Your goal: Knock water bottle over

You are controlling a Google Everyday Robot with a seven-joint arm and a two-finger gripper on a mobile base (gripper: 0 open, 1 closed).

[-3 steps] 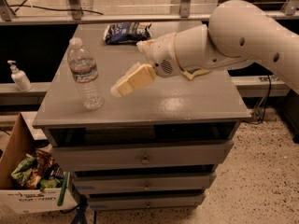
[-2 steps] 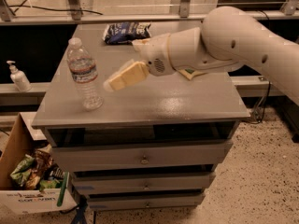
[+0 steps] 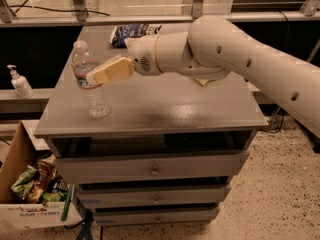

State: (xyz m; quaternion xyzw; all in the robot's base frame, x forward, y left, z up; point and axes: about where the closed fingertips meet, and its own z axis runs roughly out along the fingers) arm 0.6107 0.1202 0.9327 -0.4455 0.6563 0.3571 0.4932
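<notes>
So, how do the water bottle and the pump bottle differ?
The water bottle is clear and taller; the pump bottle is white. The water bottle stands on the cabinet, tool at its label; the pump bottle stands lower, beside the cabinet. Both are upright.

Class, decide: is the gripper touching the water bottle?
Cannot tell. In the camera view the gripper overlaps the upright water bottle at its label; no gap shows, but depth is unclear.

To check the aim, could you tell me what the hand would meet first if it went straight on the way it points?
The water bottle, most likely: the hand, over the cabinet top, points at its midsection and overlaps it in view; contact is unclear.
</notes>
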